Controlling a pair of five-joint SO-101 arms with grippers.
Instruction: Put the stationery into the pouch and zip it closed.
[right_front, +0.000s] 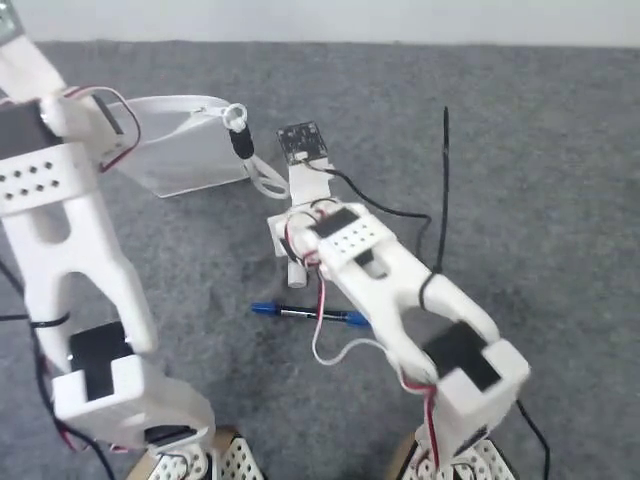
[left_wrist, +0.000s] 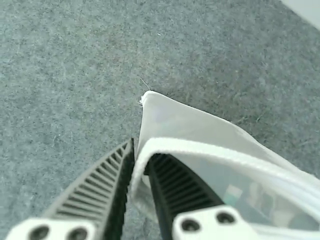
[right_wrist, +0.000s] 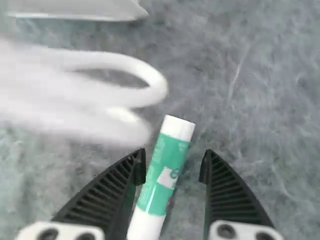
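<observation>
A translucent white pouch (right_front: 185, 148) lies at the back left, with its white zip edge (left_wrist: 210, 152) facing my left gripper (left_wrist: 139, 150). That gripper is shut on the pouch's rim near one corner. A metal ring (right_front: 237, 115) and a white loop strap (right_front: 268, 180) hang off the pouch's right end. A green-and-white glue stick (right_wrist: 167, 170) lies on the carpet between the fingers of my right gripper (right_wrist: 173, 156), which is open around it, close to the strap (right_wrist: 105, 85). A blue pen (right_front: 300, 313) lies on the carpet beside the right arm.
Grey carpet (right_front: 540, 150) covers the whole surface, with bare room at the right. A black cable (right_front: 444, 170) trails from the right arm toward the back. The two arm bases (right_front: 200, 455) stand at the front edge.
</observation>
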